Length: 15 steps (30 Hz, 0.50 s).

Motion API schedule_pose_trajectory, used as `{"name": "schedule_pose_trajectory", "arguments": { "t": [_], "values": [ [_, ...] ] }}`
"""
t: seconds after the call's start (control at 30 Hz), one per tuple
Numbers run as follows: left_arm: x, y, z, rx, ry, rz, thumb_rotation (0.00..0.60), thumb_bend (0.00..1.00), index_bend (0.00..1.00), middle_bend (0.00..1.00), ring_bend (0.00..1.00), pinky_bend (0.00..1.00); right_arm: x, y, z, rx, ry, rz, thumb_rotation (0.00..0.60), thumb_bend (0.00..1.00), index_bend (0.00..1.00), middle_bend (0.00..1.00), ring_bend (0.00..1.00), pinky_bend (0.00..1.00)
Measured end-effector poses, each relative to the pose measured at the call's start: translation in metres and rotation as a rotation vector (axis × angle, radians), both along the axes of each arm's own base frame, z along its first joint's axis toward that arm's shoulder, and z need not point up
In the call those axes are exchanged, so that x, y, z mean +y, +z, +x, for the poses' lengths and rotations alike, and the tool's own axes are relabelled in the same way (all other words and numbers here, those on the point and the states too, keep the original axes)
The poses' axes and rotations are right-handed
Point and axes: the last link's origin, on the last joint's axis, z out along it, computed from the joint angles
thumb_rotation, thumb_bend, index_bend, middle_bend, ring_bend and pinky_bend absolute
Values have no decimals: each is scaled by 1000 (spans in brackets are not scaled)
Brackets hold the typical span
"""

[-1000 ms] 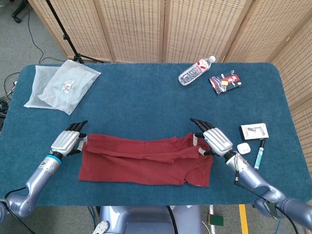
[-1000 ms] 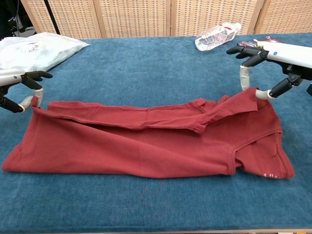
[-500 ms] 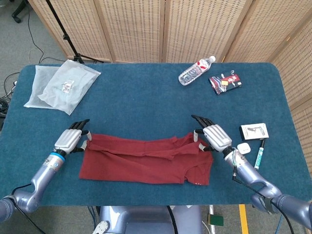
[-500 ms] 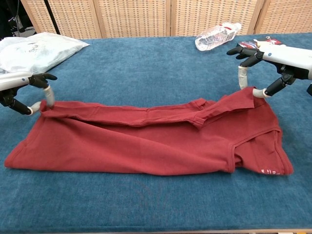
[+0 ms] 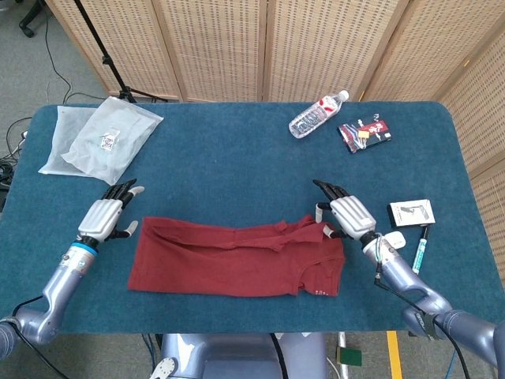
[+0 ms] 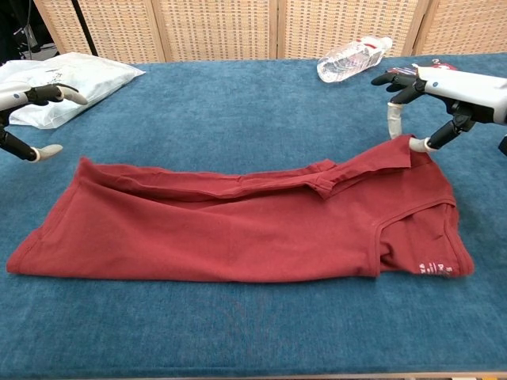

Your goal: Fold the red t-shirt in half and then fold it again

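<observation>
The red t-shirt point(image 5: 237, 257) point(image 6: 238, 229) lies folded into a long band near the table's front edge, with a loose ridge along its far side. My left hand point(image 5: 104, 217) point(image 6: 24, 96) hovers just past the shirt's left end, its fingers spread, holding nothing and clear of the cloth. At the far right corner of the shirt, my right hand point(image 5: 347, 215) point(image 6: 447, 91) pinches a raised peak of cloth between thumb and a finger.
A clear plastic bag point(image 5: 99, 138) lies at the far left. A water bottle point(image 5: 317, 114) and a dark packet point(image 5: 364, 133) lie at the back right. A white box point(image 5: 410, 212), a small white case point(image 5: 394, 239) and a pen point(image 5: 420, 249) sit right of my right hand.
My left hand has let go of the shirt's left corner and drawn back to the left and up. The cloth there has dropped flat. My right hand has lowered slightly, still at its corner.
</observation>
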Motion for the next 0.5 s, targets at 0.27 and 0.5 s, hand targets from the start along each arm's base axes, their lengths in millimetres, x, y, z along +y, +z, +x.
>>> {"name": "schedule_pose_trajectory", "arguments": {
  "t": [0.27, 0.5],
  "values": [
    [3, 14, 0, -15, 17, 22, 600, 394, 0, 0, 0, 0, -8, -2, -4, 10, -33, -13, 600, 467, 671, 0, 0, 104],
    [0, 20, 0, -12, 12, 28, 600, 402, 0, 0, 0, 0, -16, -3, -7, 21, -70, -50, 600, 419, 599, 0, 0, 104]
  ]
}}
